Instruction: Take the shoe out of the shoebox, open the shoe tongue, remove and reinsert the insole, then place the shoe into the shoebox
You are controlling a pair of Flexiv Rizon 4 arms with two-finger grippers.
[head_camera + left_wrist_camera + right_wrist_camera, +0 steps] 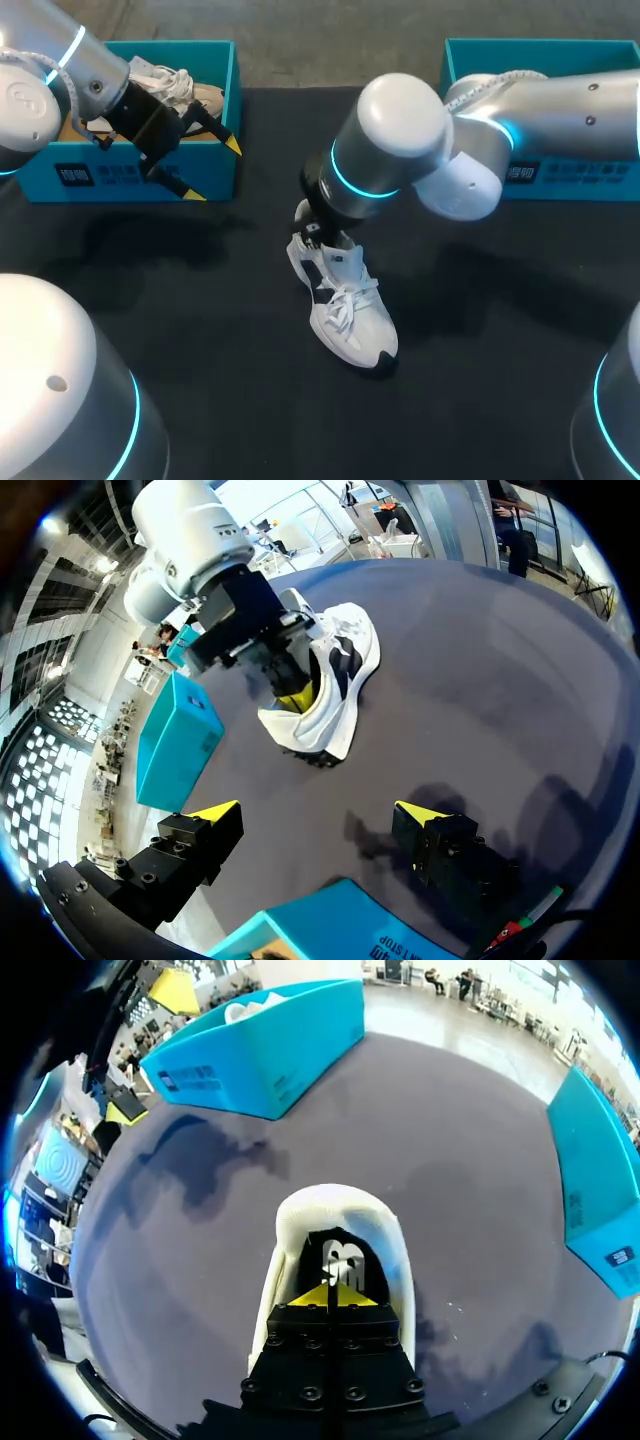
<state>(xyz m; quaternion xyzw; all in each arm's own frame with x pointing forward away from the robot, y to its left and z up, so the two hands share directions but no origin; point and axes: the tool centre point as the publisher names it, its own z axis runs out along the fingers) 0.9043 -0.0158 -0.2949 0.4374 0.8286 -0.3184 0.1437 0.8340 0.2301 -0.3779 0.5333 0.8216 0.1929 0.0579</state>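
Shoe out on the table, right gripper in its heel opening.
I see the white shoe (350,310) lying at the centre of the table (200,300), toe toward 5 o'clock. My right gripper (330,1295) is clenched, tips together, inside the heel opening. My left gripper (213,170) hangs released at 10 o'clock, over the front wall of the left shoebox (100,185). A second shoebox (560,185) stands at 2 o'clock.
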